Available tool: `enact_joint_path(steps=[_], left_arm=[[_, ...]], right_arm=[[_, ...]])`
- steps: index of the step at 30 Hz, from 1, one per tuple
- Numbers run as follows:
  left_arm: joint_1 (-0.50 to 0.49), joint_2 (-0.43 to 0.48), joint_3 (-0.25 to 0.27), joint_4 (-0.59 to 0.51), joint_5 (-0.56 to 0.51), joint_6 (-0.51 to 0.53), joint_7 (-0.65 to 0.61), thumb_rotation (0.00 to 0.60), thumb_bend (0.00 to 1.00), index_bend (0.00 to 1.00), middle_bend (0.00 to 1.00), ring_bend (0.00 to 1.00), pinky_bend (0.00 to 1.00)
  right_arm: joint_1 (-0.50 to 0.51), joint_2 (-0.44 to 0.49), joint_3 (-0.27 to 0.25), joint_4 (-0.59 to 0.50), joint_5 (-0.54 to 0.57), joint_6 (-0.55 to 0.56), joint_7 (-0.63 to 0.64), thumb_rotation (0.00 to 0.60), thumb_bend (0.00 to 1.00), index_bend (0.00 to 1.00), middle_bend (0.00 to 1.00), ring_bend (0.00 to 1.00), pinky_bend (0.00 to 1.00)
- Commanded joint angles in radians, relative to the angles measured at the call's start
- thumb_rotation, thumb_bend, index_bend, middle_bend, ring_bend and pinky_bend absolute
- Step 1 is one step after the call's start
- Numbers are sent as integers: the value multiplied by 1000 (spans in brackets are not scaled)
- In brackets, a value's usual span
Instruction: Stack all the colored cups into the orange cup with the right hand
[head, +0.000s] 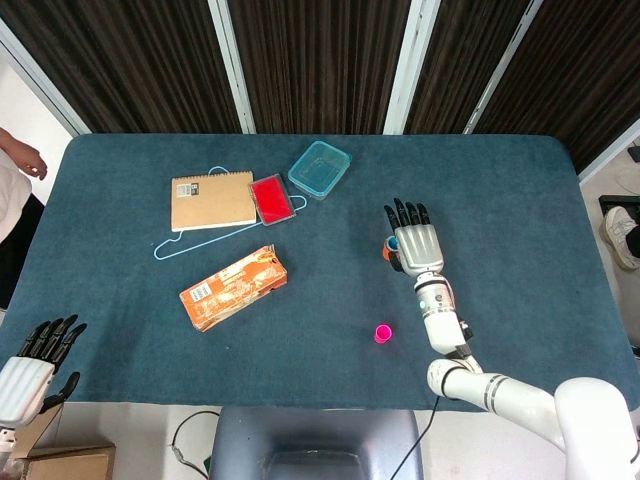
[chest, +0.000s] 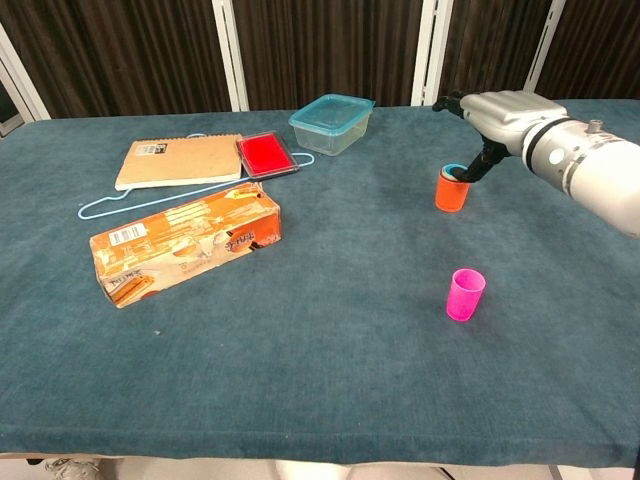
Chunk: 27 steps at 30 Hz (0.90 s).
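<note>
The orange cup (chest: 452, 193) stands upright right of the table's middle, with a blue cup (chest: 455, 170) nested in it so that only the blue rim shows. My right hand (chest: 500, 108) hovers just above and behind it, fingers stretched out flat, the thumb reaching down beside the rim. From the head view the right hand (head: 415, 243) covers most of the orange cup (head: 386, 252). A pink cup (chest: 466, 294) stands alone nearer the front edge, also visible as the pink cup (head: 381, 333). My left hand (head: 35, 365) hangs off the table's front left corner, holding nothing.
An orange carton (head: 233, 288) lies left of centre. Behind it are a tan notebook (head: 212, 200), a red case (head: 271, 197), a blue wire hanger (head: 200, 240) and a teal container (head: 319, 168). A person (head: 15, 180) stands at the table's left end.
</note>
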<state>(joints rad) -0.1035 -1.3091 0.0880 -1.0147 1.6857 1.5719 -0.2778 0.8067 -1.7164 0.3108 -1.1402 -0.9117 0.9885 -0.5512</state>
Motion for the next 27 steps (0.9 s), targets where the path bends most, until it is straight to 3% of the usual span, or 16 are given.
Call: enact_joint_path(steps=[1, 6, 9, 13, 17, 27], left_arm=[[0, -1, 1, 1, 1, 0, 1, 600, 418, 0, 0, 0, 92], [-1, -3, 5, 0, 7, -1, 7, 600, 417, 0, 0, 0, 92], [0, -2, 6, -2, 9, 2, 6, 600, 418, 0, 0, 0, 92], [2, -1, 7, -2, 10, 7, 3, 600, 417, 0, 0, 0, 92], [3, -1, 8, 0, 13, 10, 0, 600, 417, 0, 0, 0, 92], [2, -1, 9, 4, 13, 9, -4, 600, 419, 0, 0, 0, 92]], right_arm=[[-77, 125, -84, -230, -171, 53, 111, 600, 463, 7, 0, 0, 14], [-146, 276, -232, -487, -367, 55, 182, 600, 456, 101, 0, 0, 0], [-170, 323, -304, -548, -439, 47, 187, 600, 454, 130, 0, 0, 0], [-191, 342, -360, -553, -483, 35, 187, 600, 454, 165, 0, 0, 0], [-206, 330, -373, -504, -485, 34, 162, 600, 453, 226, 0, 0, 0], [-202, 250, -318, -377, -416, -3, 162, 600, 454, 379, 0, 0, 0]])
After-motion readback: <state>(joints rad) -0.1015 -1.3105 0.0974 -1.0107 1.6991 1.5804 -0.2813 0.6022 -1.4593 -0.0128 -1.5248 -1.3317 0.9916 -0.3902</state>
